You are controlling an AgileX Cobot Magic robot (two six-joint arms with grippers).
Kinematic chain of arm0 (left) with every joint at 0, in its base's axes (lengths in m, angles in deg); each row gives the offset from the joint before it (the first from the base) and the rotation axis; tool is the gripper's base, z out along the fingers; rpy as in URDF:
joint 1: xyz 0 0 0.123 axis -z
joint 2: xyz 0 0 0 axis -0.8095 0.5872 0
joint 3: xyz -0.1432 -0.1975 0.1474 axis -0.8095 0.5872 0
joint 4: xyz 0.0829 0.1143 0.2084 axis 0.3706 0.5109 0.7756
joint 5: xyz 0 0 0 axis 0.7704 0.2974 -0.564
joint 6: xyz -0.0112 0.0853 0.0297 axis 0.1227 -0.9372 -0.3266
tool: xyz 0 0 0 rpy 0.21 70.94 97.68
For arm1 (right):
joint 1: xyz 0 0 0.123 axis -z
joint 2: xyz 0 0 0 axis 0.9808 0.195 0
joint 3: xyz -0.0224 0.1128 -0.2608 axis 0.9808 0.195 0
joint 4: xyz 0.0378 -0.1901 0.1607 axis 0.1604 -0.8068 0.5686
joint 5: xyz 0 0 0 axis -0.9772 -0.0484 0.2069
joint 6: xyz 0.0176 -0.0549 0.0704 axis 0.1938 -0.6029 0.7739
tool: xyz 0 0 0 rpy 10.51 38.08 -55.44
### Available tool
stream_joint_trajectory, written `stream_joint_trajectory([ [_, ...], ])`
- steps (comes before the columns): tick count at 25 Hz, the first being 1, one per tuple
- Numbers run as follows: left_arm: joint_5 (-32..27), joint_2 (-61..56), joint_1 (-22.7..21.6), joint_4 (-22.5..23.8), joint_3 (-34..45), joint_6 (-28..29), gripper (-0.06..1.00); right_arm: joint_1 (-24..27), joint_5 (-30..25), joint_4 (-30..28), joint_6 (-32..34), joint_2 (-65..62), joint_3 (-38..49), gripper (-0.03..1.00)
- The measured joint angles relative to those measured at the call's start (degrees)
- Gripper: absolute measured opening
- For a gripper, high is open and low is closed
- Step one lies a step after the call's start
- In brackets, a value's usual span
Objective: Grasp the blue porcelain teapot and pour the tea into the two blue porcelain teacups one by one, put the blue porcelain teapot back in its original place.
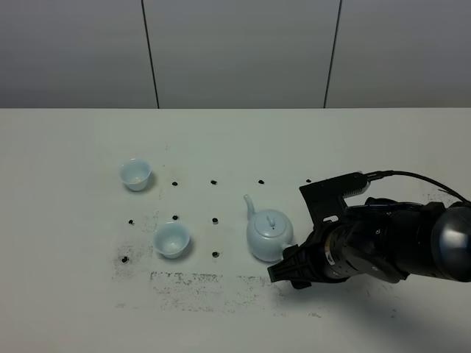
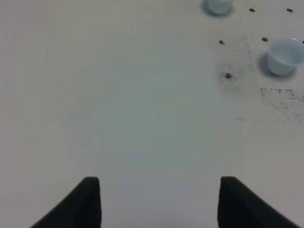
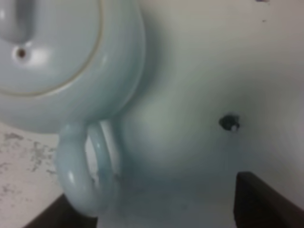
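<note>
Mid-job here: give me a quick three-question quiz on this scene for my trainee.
1. True or false: the right gripper has closed on the teapot by its handle.
2. Which cup stands nearer the teapot? A: the front cup. B: the back cup.
3. Fill in: the teapot's lid is ___ (on or off).
Key: 1 false, the jaws stand open at the handle; 2 A; 3 on.
</note>
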Motion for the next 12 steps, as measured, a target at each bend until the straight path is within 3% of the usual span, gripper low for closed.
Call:
stream_joint_trajectory([
  [4,0.0,0.0,0.0,0.0,0.0,0.0,0.51,0.0,-0.4,-0.4,-3.3,-0.1,0.0,0.58],
  [12,0.0,0.0,0.0,0.0,0.0,0.0,0.51,0.0,-2.3,12.9,-27.0,-5.4,-0.7,0.58],
])
